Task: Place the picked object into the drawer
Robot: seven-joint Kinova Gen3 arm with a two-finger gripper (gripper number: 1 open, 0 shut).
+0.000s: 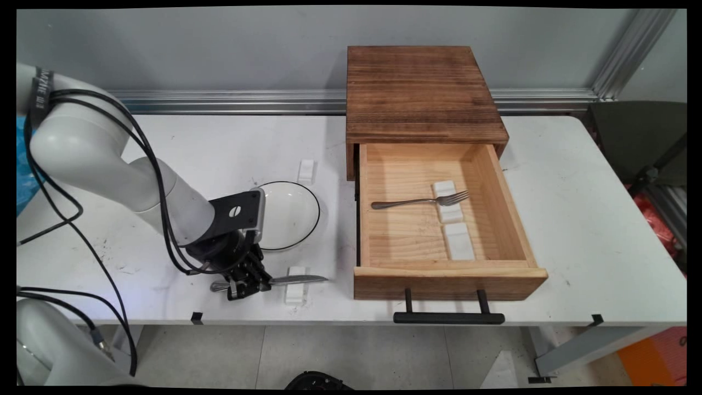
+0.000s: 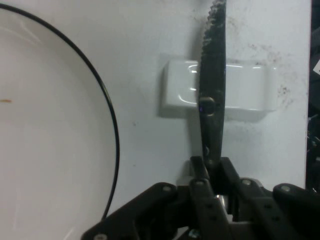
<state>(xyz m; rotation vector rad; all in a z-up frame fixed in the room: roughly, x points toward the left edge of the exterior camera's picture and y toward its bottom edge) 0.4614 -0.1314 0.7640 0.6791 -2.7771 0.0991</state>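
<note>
The end effector point(image 1: 248, 286) is lowered to the counter point(image 1: 576, 219) near its front edge, and its fingers point(image 2: 200, 172) are closed narrowly on a knife point(image 1: 299, 280) at the handle end. The knife is laid flat across a white rest point(image 1: 294, 292), with the blade pointing toward the drawer point(image 1: 447, 274) (the serrated edge is seen in the hand view). A white plate point(image 1: 290, 214) with a thin black rim is set just behind the end effector, apart from the knife. A second white rest point(image 1: 306, 171) is placed behind the plate. The drawer is pulled open from a wooden box point(image 1: 419, 93), and a fork point(image 1: 422, 201) is laid inside it across a rest point(image 1: 445, 202), with another rest point(image 1: 458, 241) just in front of that one
</note>
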